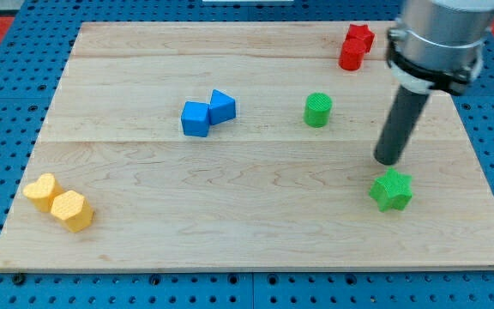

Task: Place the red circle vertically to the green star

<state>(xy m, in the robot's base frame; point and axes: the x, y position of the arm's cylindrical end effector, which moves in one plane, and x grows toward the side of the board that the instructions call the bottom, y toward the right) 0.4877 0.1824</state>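
The green star (391, 190) lies near the view's right, low on the board. The red circle (351, 57) sits near the view's top right, touching a red star (359, 37) just above it. My tip (388, 160) stands just above the green star in the view, very close to its top edge, and well below the red circle.
A green circle (318, 110) sits in the middle right. Two blue blocks (195, 118) (222, 106) touch each other at centre. Two yellow blocks (41, 190) (71, 210) lie at the view's bottom left. The wooden board (256, 240) rests on a blue pegboard.
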